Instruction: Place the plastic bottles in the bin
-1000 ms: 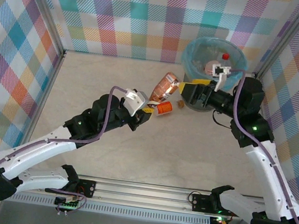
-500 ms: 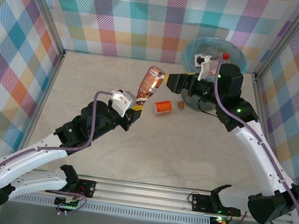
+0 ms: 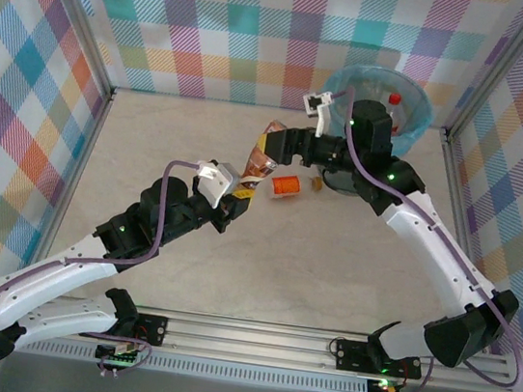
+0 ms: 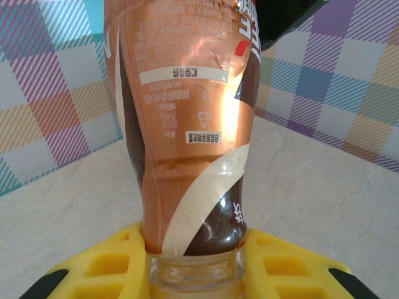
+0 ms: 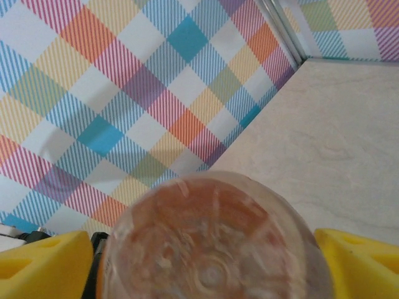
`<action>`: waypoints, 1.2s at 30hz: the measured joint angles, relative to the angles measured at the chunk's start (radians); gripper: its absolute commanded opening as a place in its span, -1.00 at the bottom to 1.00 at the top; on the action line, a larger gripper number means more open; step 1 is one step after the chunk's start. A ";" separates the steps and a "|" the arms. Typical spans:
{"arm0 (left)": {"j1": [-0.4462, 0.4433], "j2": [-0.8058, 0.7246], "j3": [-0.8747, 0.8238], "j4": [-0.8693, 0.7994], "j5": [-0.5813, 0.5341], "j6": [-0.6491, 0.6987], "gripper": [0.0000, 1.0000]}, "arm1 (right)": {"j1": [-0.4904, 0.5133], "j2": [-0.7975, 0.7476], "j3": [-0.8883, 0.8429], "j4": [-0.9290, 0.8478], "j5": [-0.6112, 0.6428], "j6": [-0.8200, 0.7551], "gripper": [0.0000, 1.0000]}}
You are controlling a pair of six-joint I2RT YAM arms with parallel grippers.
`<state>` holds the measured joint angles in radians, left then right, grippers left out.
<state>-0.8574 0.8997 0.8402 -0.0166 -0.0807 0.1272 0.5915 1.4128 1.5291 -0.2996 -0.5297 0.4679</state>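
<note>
While the left hand (image 3: 241, 185) clamps its neck, the bottle (image 4: 187, 124) juts forward.

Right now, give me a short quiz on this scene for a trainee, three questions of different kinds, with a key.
1. True or false: the left pincer holds the brown bottle by its neck.
2. Which lies on the table? A) an orange bottle B) a green cup C) a spoon
3. Fill in: the right pincer straddles the brown bottle's ____.

Key: 1 true; 2 A; 3 base.
</note>
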 measured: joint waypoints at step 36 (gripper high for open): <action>0.000 -0.066 0.041 0.005 -0.036 0.188 0.71 | -0.072 0.321 0.622 -0.267 0.833 -0.569 0.12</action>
<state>-0.8570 0.8341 0.8810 -0.0113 -0.1165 0.3157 0.5194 1.7336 2.1513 -0.5663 0.3031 -0.1013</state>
